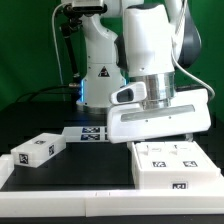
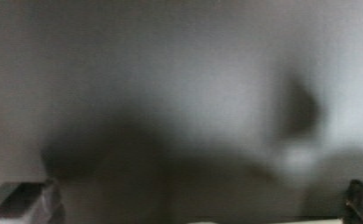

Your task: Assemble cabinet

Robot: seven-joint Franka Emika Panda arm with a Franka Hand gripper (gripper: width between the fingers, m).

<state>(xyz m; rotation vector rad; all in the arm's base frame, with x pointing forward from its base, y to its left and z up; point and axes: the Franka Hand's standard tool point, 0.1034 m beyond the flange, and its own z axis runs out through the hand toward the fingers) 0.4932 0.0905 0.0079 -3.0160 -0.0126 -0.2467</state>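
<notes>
The cabinet (image 1: 176,166), a large white box with black-and-white tags on its top and front, lies at the exterior view's right. My gripper (image 1: 160,142) hangs right over its far edge, its broad white hand almost touching the top; the fingertips are hidden there. In the wrist view a blurred grey surface fills the picture, very close. The gripper (image 2: 192,205) shows only as two dark fingers (image 2: 18,202) at opposite edges, wide apart, so it is open with nothing gripped. A smaller white tagged block (image 1: 36,152) lies at the exterior view's left.
The marker board (image 1: 90,133) lies flat between the small block and the robot base (image 1: 100,75). A white table edge (image 1: 70,205) runs along the front. A green wall stands behind.
</notes>
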